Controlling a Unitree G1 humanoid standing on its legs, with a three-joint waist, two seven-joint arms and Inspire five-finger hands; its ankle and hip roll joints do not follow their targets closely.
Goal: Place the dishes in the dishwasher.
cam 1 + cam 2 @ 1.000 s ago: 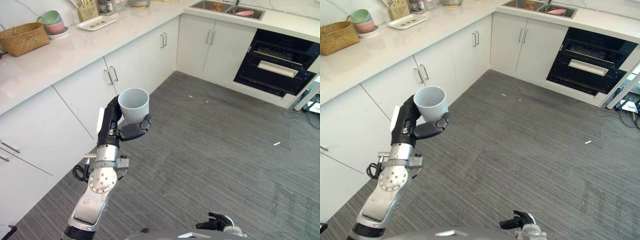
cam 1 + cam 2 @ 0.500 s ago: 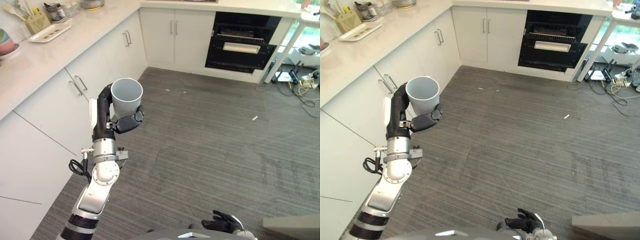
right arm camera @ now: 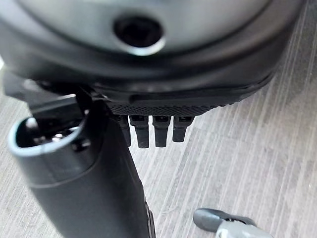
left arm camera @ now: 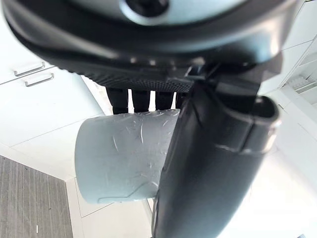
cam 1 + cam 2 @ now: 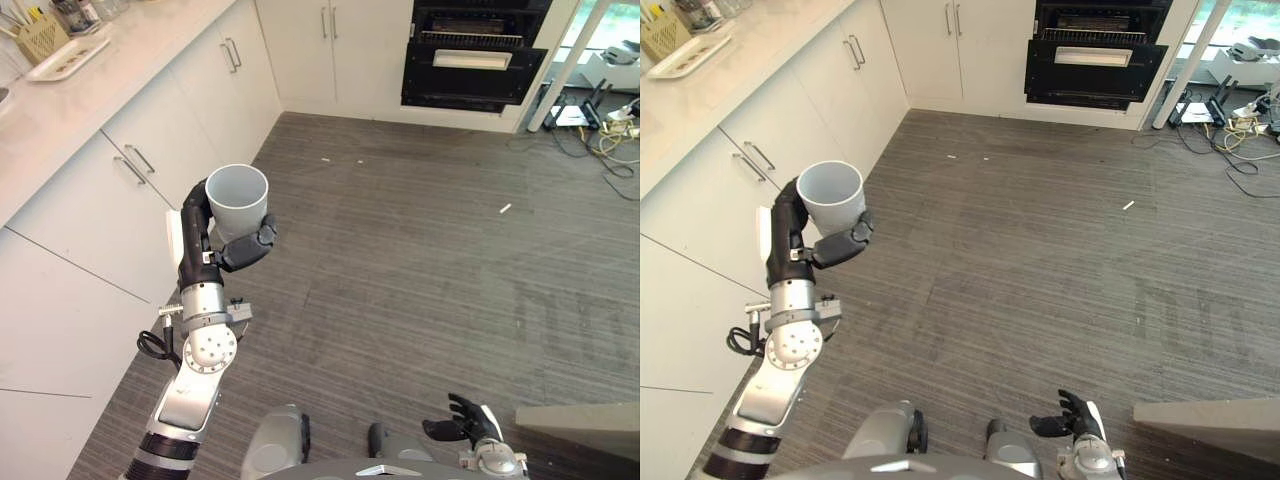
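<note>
The left hand (image 5: 215, 240) has its fingers curled round a pale grey cup (image 5: 237, 200), with the thumb pressed across the cup's lower wall on the side away from the fingers. The cup is upright, mouth up, held in the air above the grey wood-grain floor (image 5: 420, 290) and just in front of the white cabinet doors (image 5: 120, 190). In the left wrist view the fingers (image 4: 141, 99) wrap over the cup's side (image 4: 119, 156) and the thumb lies along it, a close grip that the head views show from farther off; scuff marks on the cup's wall also show there.

The left forearm rises nearly vertical from the lower left, hand at the top.

The right hand (image 5: 1065, 420) hangs low near the bottom edge of the eye views, over the floor, holding nothing. Its wrist view shows the fingers (image 3: 148, 131) straight and relaxed, thumb standing apart.

The eye views also take in the dishwasher (image 5: 470, 55), dark and set in the far cabinets, well apart from the cup, and a tray (image 5: 62, 58) on the white surface (image 5: 60, 100) at upper left.
</note>
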